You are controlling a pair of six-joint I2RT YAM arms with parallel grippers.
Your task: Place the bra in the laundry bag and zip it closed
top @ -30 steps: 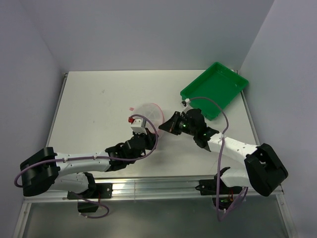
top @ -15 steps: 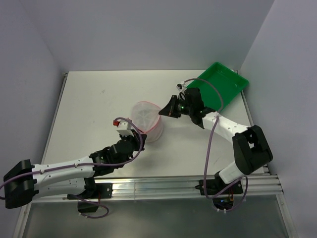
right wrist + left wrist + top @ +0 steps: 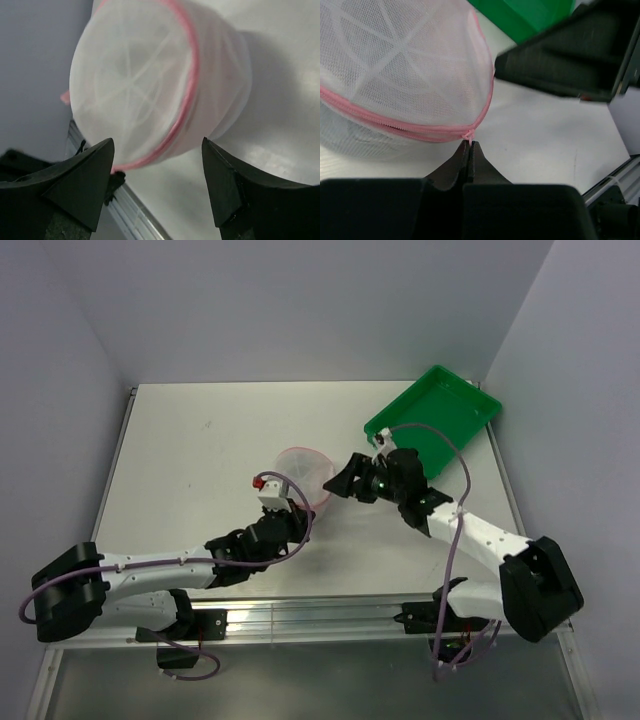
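Left gripper [image 3: 288, 506], seen from above, is clenched at the near edge of the bag [image 3: 303, 470]. The bag sits near the middle of the worktop [image 3: 190, 450], a little right of centre. The right gripper [image 3: 340, 480] stands spread wide just beside the bag's right side, grasping nothing. The green tray [image 3: 445, 405] lies at the far right corner, apart from the bag. This view gives the count: two arms, two grippers, one bag, one tray.

The left wrist view shows what the overhead hides. The left gripper [image 3: 470, 146] has its jaws pressed together on a small pink tab of the zip [image 3: 415, 129] at the bag's rim. The stretch of zip in view looks closed, and the white mesh domes up above it. The right gripper [image 3: 560, 60] is a dark wedge close to the bag; whether it touches cannot be told.

The right wrist view shows the right gripper [image 3: 157, 145] released, with the round bag [image 3: 135, 90] lying beyond its spread tips. The zip [image 3: 187, 95] rings the mesh. What is inside the mesh cannot be made out in any view.
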